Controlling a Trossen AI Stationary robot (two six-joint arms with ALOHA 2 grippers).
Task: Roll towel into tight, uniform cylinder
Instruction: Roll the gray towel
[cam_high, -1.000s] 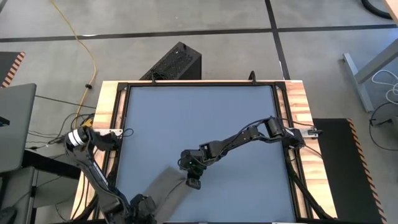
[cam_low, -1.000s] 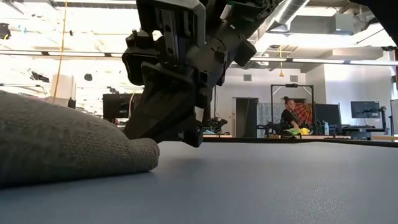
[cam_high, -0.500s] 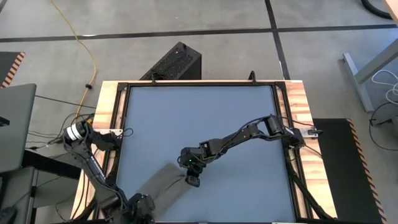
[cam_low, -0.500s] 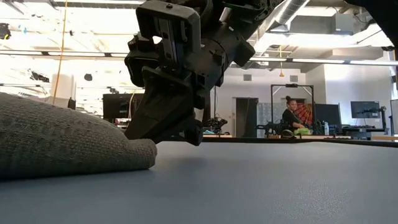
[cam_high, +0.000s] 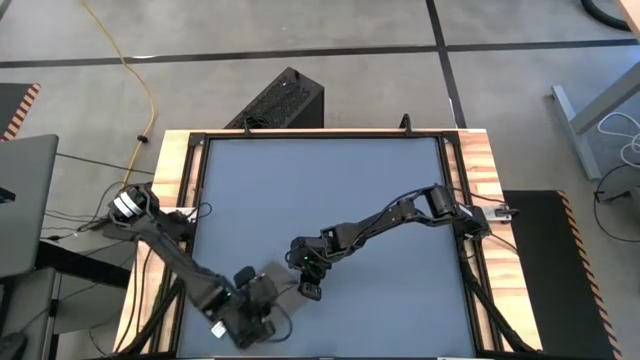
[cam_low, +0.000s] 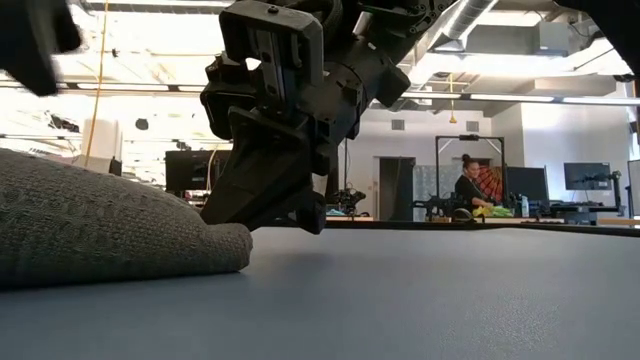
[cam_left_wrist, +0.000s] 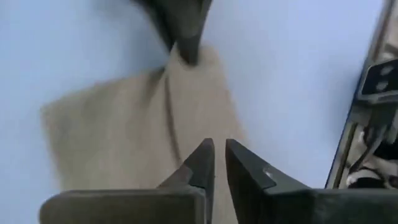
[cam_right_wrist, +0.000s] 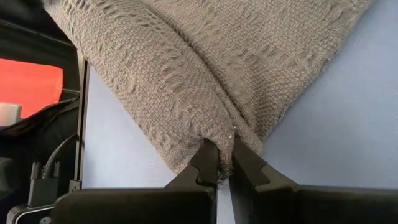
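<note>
The taupe towel (cam_right_wrist: 205, 74) lies bunched on the blue-grey tabletop near its front edge; it shows in the low view (cam_low: 100, 225) and partly in the high view (cam_high: 280, 278), where my left arm covers most of it. My right gripper (cam_high: 310, 290) is shut on the towel's right end, also in its wrist view (cam_right_wrist: 225, 163). My left gripper (cam_high: 258, 296) hovers over the towel with its fingers together and nothing between them (cam_left_wrist: 217, 152). The white tag on my left gripper shows in the high view. My right gripper pinches a gathered ridge of cloth at the towel's end (cam_right_wrist: 222, 134) between its two fingers, in several layers. The fingers slant down from the table's right and far side (cam_low: 270, 215). The towel's end (cam_low: 235, 245) rests on the table, and folds fan out from the hold.
The table has a black frame and wooden side rails (cam_high: 170, 170). Bare tabletop (cam_high: 320, 190) stretches toward the far edge and to the right. A person (cam_low: 466, 185) sits far back in the room. A dark blur of my left arm (cam_low: 30, 40) shows high up.
My left gripper has come from the table's near edge toward the far edge, over the towel and closer to my right gripper; it is blurred with motion. My right gripper and the towel's held end have stayed in place.
</note>
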